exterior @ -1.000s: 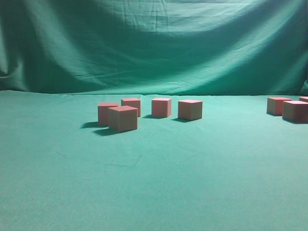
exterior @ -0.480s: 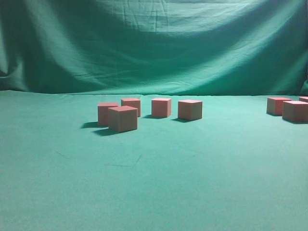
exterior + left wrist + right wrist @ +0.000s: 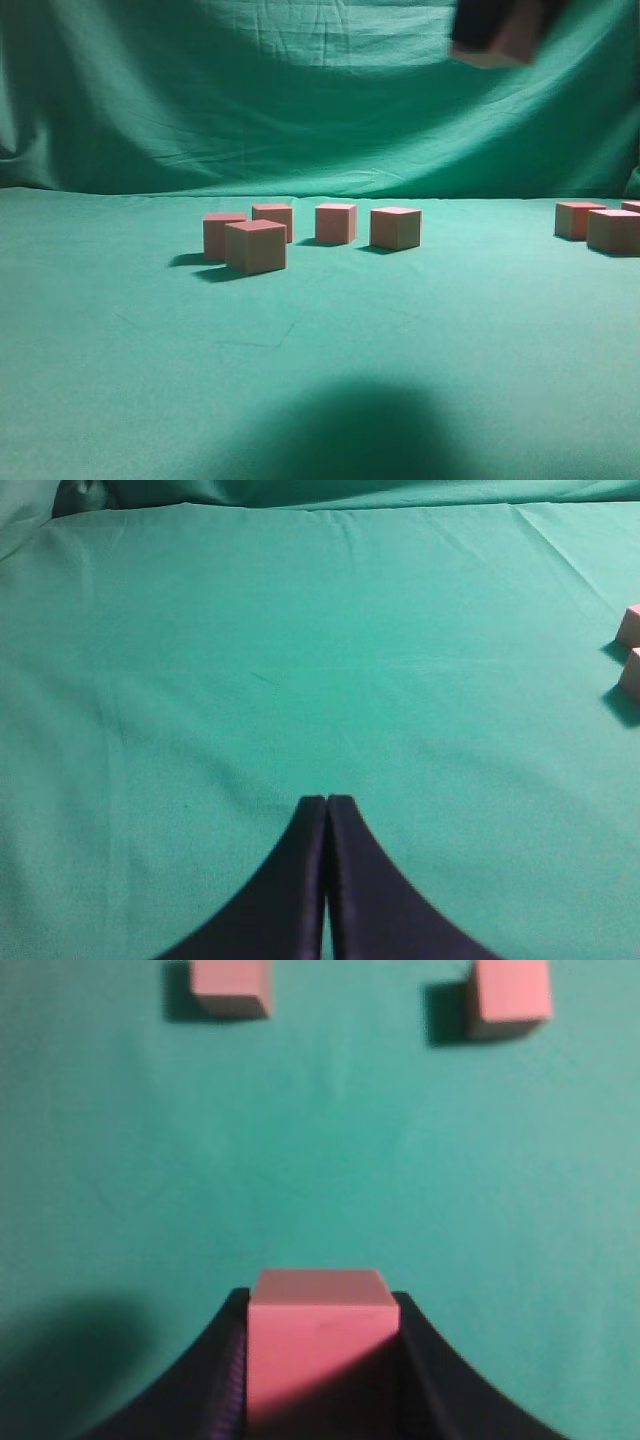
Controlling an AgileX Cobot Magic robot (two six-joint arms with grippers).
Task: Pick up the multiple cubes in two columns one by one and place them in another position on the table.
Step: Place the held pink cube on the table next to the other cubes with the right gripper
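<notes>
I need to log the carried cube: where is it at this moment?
The carried cube sits between the right gripper jaws, high at the exterior view's top right, above the table.

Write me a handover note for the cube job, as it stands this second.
Right hand: shut on a cube, carried high above the table, at the top edge of the exterior view.
Left hand: shut, empty, over bare cloth.
Cubes: five in a loose group mid-table; three more at the far right edge, one of them cut off by the frame.
Done: one cube is picked up and in the air.
Left: set it down at its new spot, then move the others one by one. Which group is the source, I cannot tell.
</notes>
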